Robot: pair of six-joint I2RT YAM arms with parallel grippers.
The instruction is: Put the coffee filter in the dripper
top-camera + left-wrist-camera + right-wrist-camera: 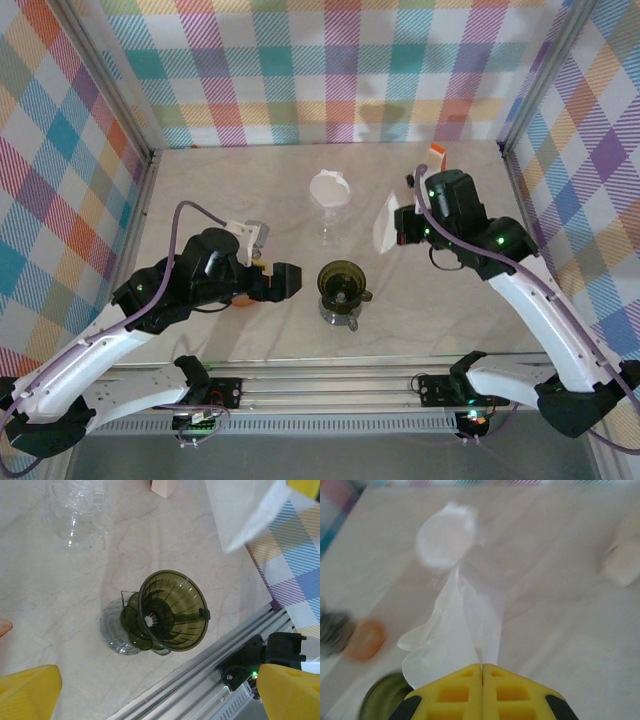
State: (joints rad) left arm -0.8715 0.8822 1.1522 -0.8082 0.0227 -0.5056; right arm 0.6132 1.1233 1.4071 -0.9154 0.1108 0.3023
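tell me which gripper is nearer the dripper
Left. The left gripper is open, close beside the dripper on its left. The right gripper, shut on the filter, is farther off, behind the dripper and to its right.

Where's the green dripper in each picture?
Top external: the dripper sits mid-table, between the arms.
Left wrist: dead centre.
Right wrist: blurry, bottom-left corner.
Shared landmark: the white coffee filter, pinched in the right gripper.

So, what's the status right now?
Right gripper shut on coffee filter, right of the dripper. Left gripper open, empty, beside dripper. Dripper empty; clear glassware behind it, apart.
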